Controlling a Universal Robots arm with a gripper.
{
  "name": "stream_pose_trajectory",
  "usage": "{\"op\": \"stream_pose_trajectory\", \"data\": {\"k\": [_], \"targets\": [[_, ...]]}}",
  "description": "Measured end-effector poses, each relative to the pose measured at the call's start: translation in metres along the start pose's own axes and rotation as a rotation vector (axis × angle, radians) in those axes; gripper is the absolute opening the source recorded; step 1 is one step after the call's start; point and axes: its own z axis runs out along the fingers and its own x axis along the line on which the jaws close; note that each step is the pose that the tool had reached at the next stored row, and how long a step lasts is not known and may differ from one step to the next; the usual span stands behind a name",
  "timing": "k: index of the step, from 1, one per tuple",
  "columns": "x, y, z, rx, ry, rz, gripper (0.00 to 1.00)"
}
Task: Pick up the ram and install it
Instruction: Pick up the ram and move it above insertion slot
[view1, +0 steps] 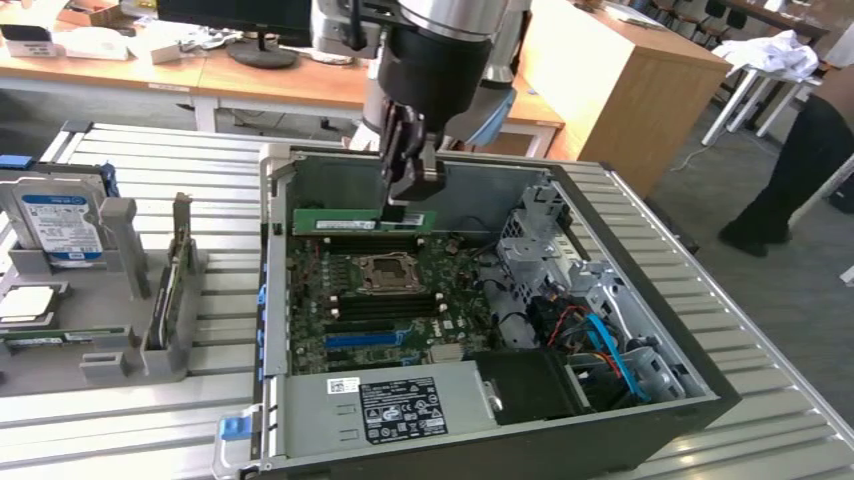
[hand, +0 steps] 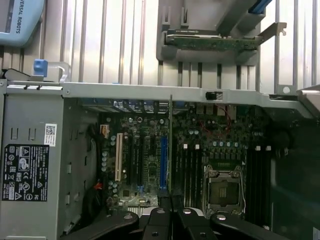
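We see the pincer (view1: 404, 203) closed on the ram (view1: 350, 220). It holds the green stick level above the motherboard (view1: 320, 295), near the far wall of the open computer case (view1: 641, 435) on the worktop (view1: 160, 150).

Bench (view1: 147, 150): slatted aluminium top, pale grey. Behind it are light wood desks (view1: 267, 88) carrying a monitor stand (view1: 262, 52) and small white boxes (view1: 94, 42). Wood cabinet (view1: 641, 95) toward the exterior view's right. Floor (view1: 787, 300) is grey. Far right: person (view1: 801, 170) in dark clothes standing near a white table (view1: 747, 90) with white cloth (view1: 777, 50) piled on it. Light is soft and even.
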Motion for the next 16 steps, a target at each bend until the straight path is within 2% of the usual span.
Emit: {"op": "stream_pose_trajectory", "data": {"k": [9, 16], "targets": [[0.001, -0.0325, -0.0016, -0.0003, -0.0001, 0.0, 0.12], [0.001, -0.0538, -0.0027, -0.0004, 0.0, 0.0, 0.12]]}}
